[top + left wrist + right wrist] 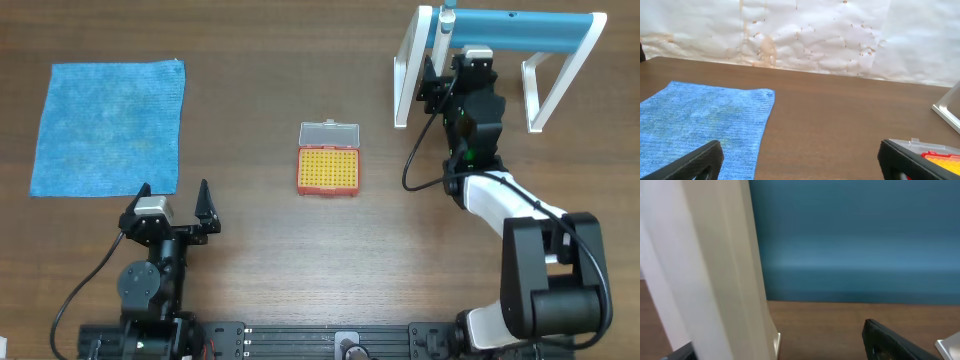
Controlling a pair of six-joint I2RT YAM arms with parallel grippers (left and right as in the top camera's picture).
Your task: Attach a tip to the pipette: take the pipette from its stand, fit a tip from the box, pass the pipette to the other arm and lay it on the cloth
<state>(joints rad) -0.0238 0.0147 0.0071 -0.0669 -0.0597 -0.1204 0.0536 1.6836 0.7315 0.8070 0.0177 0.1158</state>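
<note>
Left gripper (pixel 171 197) sits low on the table (pixel 290 70), close to the left arm's base and just off the near right corner of the cloth (pixel 108 128). Fingers spread wide, nothing between them. Its wrist view looks along the wood, with the cloth on one side and a corner of the tip box (pixel 932 154) on the other.

Cloth is blue, flat, on the far left of the table. Tip box (pixel 328 172) stands mid-table between the arms, well apart from both grippers. Its clear lid is flipped back and the orange tip rack is exposed.

The right arm is stretched up to the stand (pixel 515 28) at the far right, which is a white frame with a blue bar. Pipette (pixel 447 22) is on the stand, at the end of the blue bar nearer the middle of the table.

Right gripper (pixel 775 341) is right at that end, fingers wide apart, with a white upright piece between them. Can't tell whether that piece is the pipette body or a stand leg, or whether the fingers touch it. The blue bar is close behind it.
</note>
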